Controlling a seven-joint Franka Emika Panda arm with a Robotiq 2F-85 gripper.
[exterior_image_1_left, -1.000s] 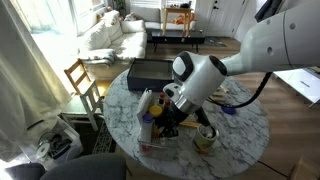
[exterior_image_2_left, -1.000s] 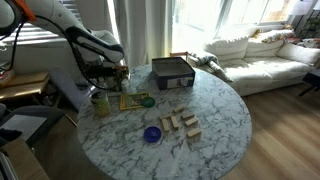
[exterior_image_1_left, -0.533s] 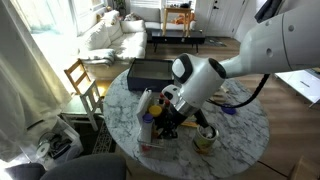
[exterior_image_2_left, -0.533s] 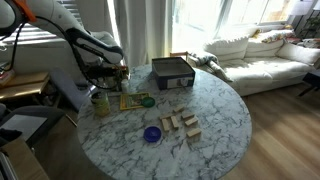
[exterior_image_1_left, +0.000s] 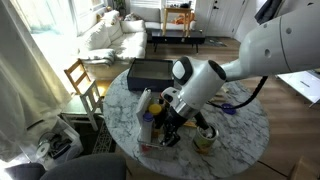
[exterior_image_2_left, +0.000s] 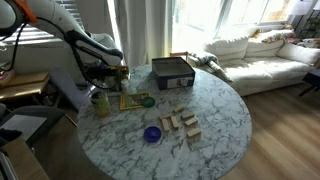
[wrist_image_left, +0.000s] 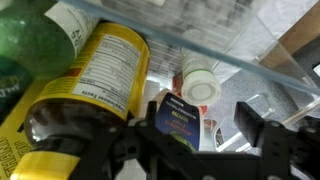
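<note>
In the wrist view my gripper (wrist_image_left: 200, 128) is open, its dark fingers either side of a small white bottle with a blue label (wrist_image_left: 183, 115) and a white cap (wrist_image_left: 200, 88). There is a gap between the bottle and the right finger. A big brown bottle with a yellow label (wrist_image_left: 95, 80) lies right beside it on the left, with a green container (wrist_image_left: 30, 40) above. In both exterior views the gripper (exterior_image_1_left: 170, 128) (exterior_image_2_left: 112, 76) hangs low over the cluster of bottles at the edge of the round marble table (exterior_image_1_left: 245, 125) (exterior_image_2_left: 225, 115).
A black box (exterior_image_1_left: 150, 72) (exterior_image_2_left: 172, 72) stands on the table, with a green jar (exterior_image_2_left: 101, 103), a green pad (exterior_image_2_left: 135, 100), a blue bowl (exterior_image_2_left: 152, 134) and several wooden blocks (exterior_image_2_left: 180, 124). A green cup (exterior_image_1_left: 205, 138) is beside the arm. A wooden chair (exterior_image_1_left: 82, 85) is next to the table.
The fingers have spread apart around the small white bottle. The arm itself has hardly moved, and the objects on the table stay where they were.
</note>
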